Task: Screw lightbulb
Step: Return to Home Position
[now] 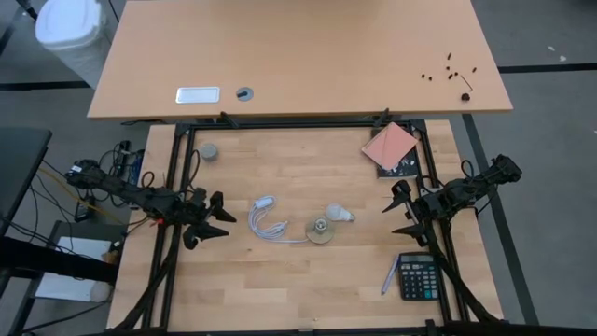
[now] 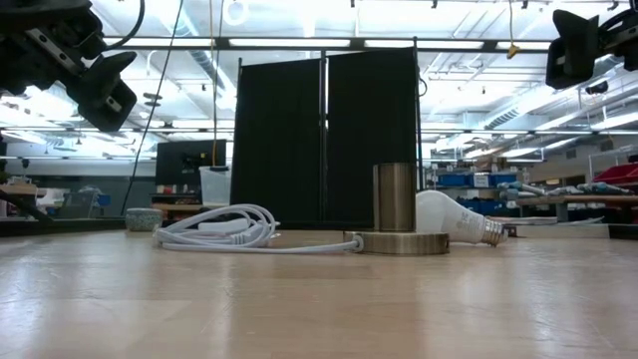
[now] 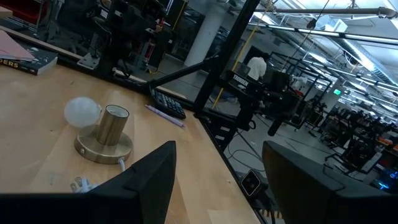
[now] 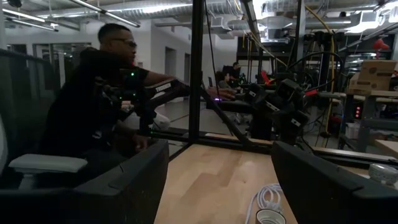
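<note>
Brass lamp (image 1: pixel 320 229) sat mid-table w/ the lightbulb (image 1: pixel 340 214) lying on its side just beside it, right & slightly far, not in the socket. From table level the bulb's round end was partly hidden behind the lamp's post; its screw base showed. Left gripper (image 1: pixel 222 216) hung over the table's left side, jaws wide, empty. Right gripper (image 1: pixel 395 211) on the right, also wide & empty. White cable (image 1: pixel 266 222) lay coiled left of the lamp.

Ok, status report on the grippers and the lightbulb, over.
Left gripper and right gripper raised at either side, jaws open, empty. Lightbulb lying on its side beside the gold lamp, not screwed in. White cable coiled by the lamp.
</note>
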